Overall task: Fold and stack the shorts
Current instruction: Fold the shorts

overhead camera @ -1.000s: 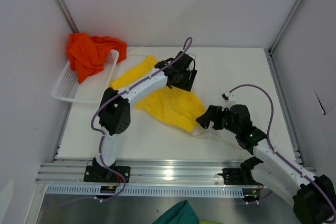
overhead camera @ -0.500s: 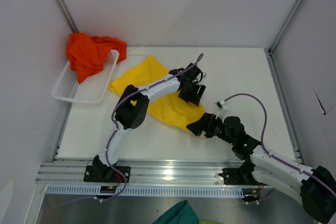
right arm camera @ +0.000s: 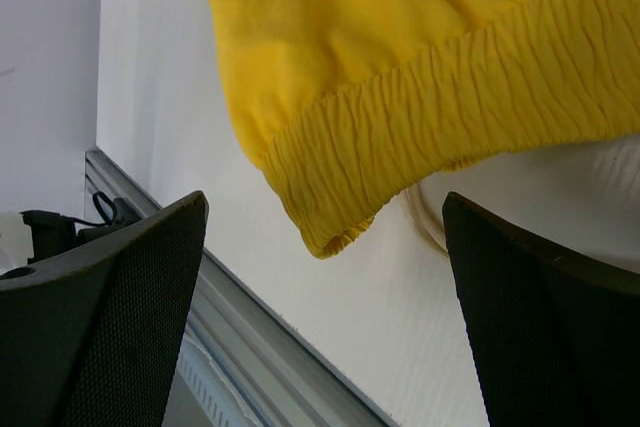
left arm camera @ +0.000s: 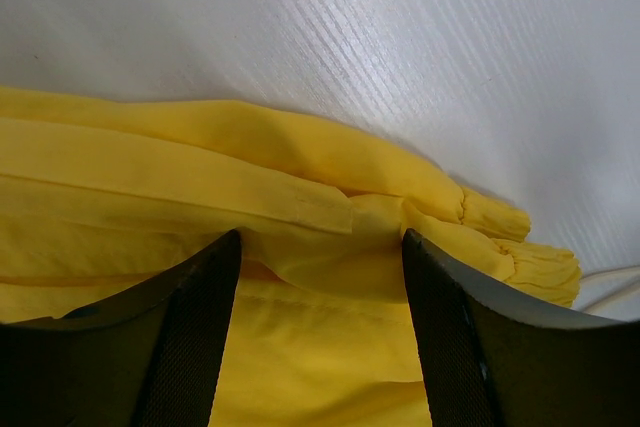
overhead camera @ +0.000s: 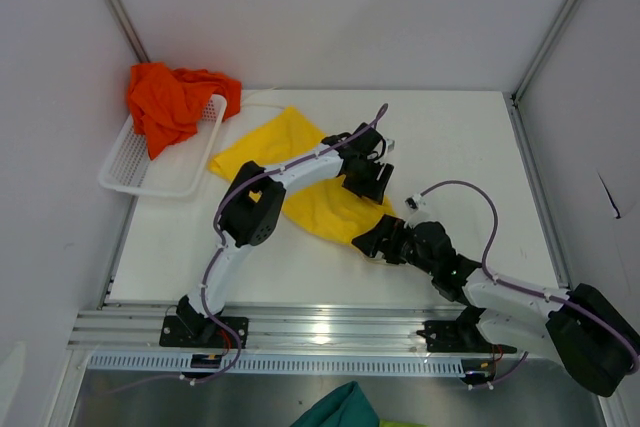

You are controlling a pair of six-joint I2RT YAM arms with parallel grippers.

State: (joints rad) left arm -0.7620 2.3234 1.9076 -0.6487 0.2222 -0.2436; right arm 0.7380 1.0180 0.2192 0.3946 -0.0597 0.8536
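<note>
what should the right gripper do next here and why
Probably lower the right gripper and close on the waistband corner of the yellow shorts: its jaws stand open either side of that corner, nothing held. The left gripper is likewise open over the fabric.

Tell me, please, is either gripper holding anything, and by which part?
Nothing is held; left gripper and right gripper both stand open over the yellow shorts.

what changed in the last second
The left gripper slid rightward and nearer over the yellow shorts, to their right edge. The right gripper came leftward and nearer, up to their near corner. Both are open; nothing was taken hold of. The yellow shorts stayed put, and the orange shorts stayed in the basket.
</note>
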